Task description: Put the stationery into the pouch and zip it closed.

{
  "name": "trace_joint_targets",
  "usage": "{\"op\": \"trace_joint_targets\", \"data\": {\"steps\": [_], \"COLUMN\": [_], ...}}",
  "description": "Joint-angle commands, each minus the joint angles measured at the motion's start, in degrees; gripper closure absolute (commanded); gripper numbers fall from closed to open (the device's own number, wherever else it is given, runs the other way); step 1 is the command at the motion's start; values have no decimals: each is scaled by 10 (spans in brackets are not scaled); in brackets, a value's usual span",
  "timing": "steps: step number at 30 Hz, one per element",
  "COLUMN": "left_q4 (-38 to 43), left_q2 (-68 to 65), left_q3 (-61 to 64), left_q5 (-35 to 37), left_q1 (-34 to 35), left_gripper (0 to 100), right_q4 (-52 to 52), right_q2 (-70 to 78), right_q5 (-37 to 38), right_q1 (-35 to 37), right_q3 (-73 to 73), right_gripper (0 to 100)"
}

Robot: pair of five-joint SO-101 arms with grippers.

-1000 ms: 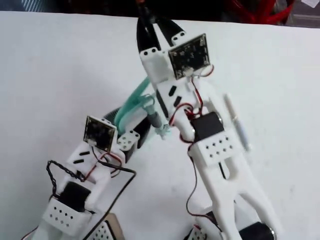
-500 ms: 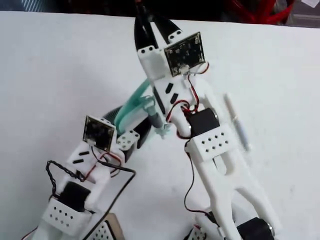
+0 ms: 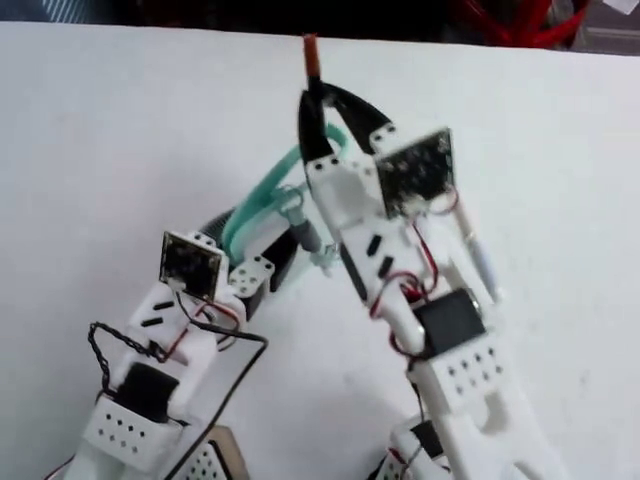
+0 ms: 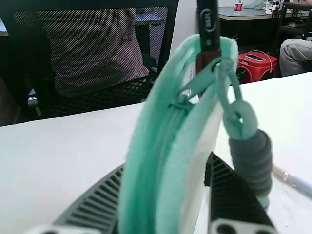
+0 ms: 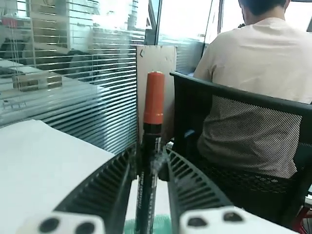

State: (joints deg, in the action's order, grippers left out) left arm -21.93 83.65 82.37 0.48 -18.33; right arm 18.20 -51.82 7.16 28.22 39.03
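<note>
From above, the left jaws are closed on the green pouch [image 3: 262,195] and hold it up on its edge over the white desk [image 3: 120,130]. The right jaws grip a black marker [image 3: 312,75] at the far end of the pouch. A pen [image 3: 478,255] lies on the desk beside the right arm.

From the left wrist, the pouch [image 4: 161,136] sits between the two jaws, which press on both its sides. Its grey zip pull [image 4: 251,158] hangs down one side. The marker [image 4: 207,24] sticks up at the pouch's top end. I cannot tell if its tip is inside. The pen [image 4: 292,181] lies on the desk near the pouch.

From the right wrist, the jaws are shut tight on the marker [image 5: 146,161], with its orange cap [image 5: 154,97] pointing up. A bit of green pouch [image 5: 161,228] shows just under it.
</note>
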Motion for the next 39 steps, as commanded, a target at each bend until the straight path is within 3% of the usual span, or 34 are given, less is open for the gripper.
{"op": "trace_joint_targets", "data": {"steps": [1, 7, 14, 16, 21, 23, 27, 31, 35, 39], "left_q4": [14, 14, 14, 15, 14, 14, 14, 14, 14, 14], "left_q2": [3, 3, 3, 3, 3, 3, 3, 6, 6, 6], "left_q3": [-8, -7, -7, -7, -6, -6, -6, -7, -8, -8], "left_q5": [6, 6, 6, 6, 6, 6, 4, 5, 6, 6], "left_q1": [7, 6, 5, 5, 3, 4, 4, 7, 16, 15], "left_gripper": [789, 790, 790, 789, 788, 788, 789, 789, 789, 790], "right_q4": [44, 86, 217, 254, 299, 320, 335, 343, 343, 367], "right_q2": [-47, -34, -22, -21, -21, -22, -23, -21, -13, 70], "right_q5": [-4, 2, 82, 81, 67, 84, 90, 87, 90, 92], "right_q1": [-4, 0, 43, 44, 43, 43, 40, -12, -116, -240], "right_q3": [1, -2, -52, -77, -127, -148, -179, -210, -210, -212], "right_gripper": [981, 981, 974, 919, 653, 619, 671, 771, 854, 865]}}
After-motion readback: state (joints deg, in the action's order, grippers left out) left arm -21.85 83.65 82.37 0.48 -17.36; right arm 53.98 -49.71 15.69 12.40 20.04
